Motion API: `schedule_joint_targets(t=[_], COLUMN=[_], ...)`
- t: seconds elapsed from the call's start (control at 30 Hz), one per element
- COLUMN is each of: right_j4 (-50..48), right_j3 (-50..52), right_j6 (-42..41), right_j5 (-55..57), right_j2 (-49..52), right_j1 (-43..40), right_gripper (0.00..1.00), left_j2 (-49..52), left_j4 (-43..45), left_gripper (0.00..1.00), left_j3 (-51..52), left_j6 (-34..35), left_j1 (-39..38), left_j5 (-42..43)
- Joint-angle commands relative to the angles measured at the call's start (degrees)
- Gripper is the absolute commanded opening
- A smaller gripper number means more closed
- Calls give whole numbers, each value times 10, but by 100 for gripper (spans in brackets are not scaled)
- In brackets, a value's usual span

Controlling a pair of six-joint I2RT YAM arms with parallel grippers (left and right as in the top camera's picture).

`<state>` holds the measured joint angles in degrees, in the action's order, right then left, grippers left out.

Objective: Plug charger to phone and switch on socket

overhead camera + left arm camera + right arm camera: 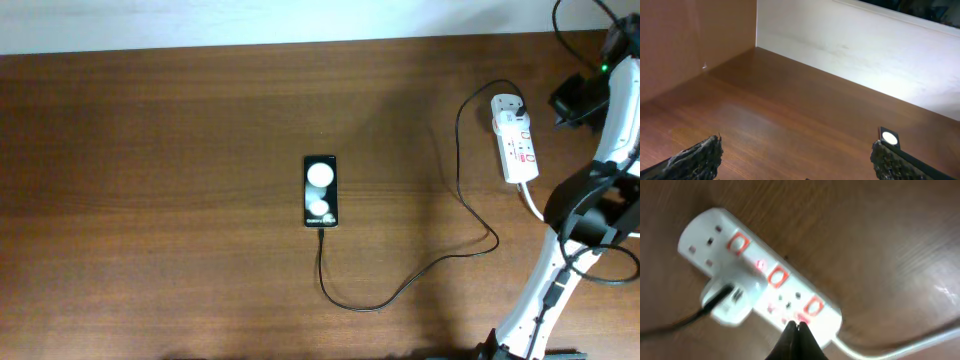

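The phone [320, 190] lies flat mid-table, its screen reflecting two round lights. The charger's thin black cable [400, 290] runs from the phone's near end in a loop to the white socket [515, 135] at the right. In the right wrist view the socket [715, 225] shows red switches and a white adapter [730, 300] with the black cable in it. My right gripper [796, 326] is shut and empty, its tips over the socket's cord end by a red switch [812, 306]. My left gripper [797, 165] is open and empty above bare table.
The socket's thick white cord [880, 350] leaves its near end toward the right arm [560, 240]. A small black rectangle with a round white light [889, 136], apparently the phone, shows behind the left gripper's right finger. A white wall [865, 55] borders the table's far edge.
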<state>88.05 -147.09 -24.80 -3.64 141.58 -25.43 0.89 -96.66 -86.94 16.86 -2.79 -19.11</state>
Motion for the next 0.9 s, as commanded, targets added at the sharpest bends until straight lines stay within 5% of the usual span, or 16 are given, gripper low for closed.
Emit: schedule_joint_targets(t=[0.0,0.3,0.43,0.6,0.7,0.87], right_j4=[9,-108,-210,-272,-279,-443], right_j3=[-28,-29,-28,-22,55,368], right_j6=[3,3,-92,-97,-98,-44], right_j5=[10,-179,-205,-302,-302,-290], right_j2=[-119,-553,-647,-687,-758,-943], right_j1=[3,3,3,3,41,269], right_gripper=[4,4,4,4,4,5], left_j2=[-4,-4,-4,-4,-4,-4], left_j4=[0,0,0,0,0,0], left_gripper=[99,99,99,99,99,99], left_j3=[-2,-2,-2,-2,-2,-2], left_j6=[-2,-2,-2,-2,-2,-2], left_j1=[3,-28,-9,21,21,21], left_j5=[-6,-6,-6,-6,-6,-6])
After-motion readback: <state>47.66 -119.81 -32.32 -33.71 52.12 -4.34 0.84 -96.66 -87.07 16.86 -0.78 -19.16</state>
